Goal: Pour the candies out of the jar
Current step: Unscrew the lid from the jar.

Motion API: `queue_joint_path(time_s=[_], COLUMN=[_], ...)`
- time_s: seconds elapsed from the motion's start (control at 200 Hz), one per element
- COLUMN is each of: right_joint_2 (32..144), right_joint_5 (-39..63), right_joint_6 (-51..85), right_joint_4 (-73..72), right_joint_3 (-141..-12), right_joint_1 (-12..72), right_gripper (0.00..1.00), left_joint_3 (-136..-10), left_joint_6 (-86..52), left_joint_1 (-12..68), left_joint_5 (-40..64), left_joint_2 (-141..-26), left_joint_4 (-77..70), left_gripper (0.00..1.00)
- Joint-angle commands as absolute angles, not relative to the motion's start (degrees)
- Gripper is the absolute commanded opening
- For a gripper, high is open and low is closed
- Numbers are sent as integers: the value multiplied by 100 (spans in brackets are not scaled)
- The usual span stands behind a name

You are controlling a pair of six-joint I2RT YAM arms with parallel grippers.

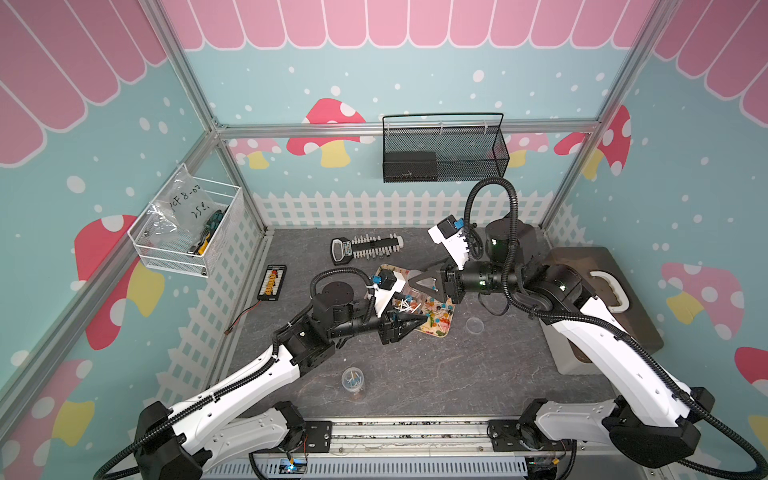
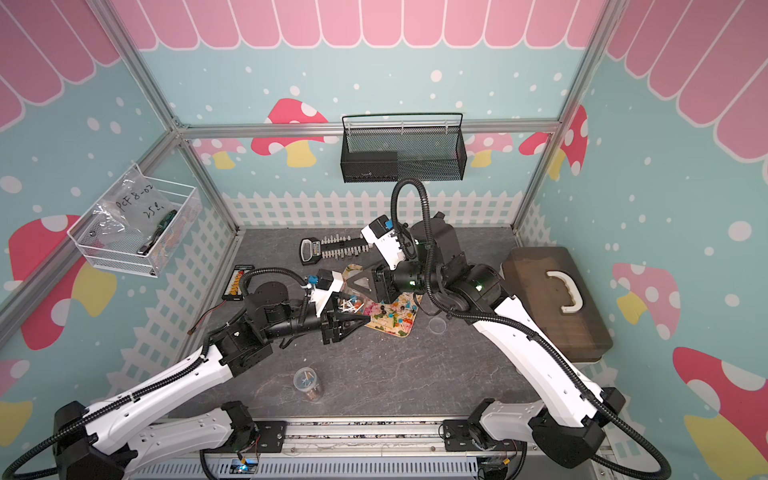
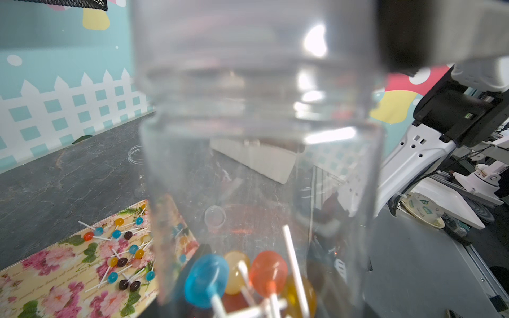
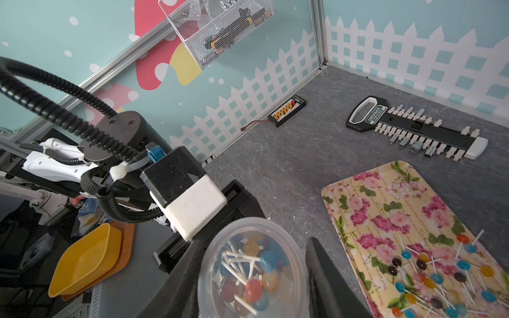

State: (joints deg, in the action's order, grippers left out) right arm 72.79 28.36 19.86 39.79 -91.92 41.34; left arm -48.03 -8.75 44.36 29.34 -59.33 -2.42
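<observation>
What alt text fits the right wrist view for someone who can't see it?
A clear jar of lollipops sits close to the camera, mouth toward it. Nearby, a floral tray holds more scattered lollipops on a grey table.

Loose candies (image 2: 397, 311) lie scattered on the floral tray (image 2: 406, 331). Over the tray's left end, the left gripper (image 2: 365, 319) and right gripper (image 2: 350, 286) flank a clear jar (image 2: 347, 306) showing white sticks. A clear lid (image 2: 437, 325) lies just right of the tray; a second jar (image 2: 306, 382) stands well in front of it.
</observation>
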Motion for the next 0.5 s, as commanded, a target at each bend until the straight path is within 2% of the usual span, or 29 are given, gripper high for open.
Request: queue_joint_path(time_s=[0.0,0.22,0.495], right_joint_2=[7274,7058,7330], right_joint_5=[3521,5002,5320], right_joint_6=[1084,-995,-1082], right_joint_4=[3621,3187,3290], right_joint_3=[-9375,-9284,-9445], right_joint_1=[4144,4077,3969], right_gripper=[42,43,41], left_joint_3=[-4793,-4797,-4790], left_joint_6=[-878,-1084,-1125], left_joint_1=[4430,4430,4430], left_joint_5=[3130,3500,3578], left_joint_2=[-5800,-5827,-5853], left_joint_4=[-400,-549,-632], left_gripper=[48,48,48])
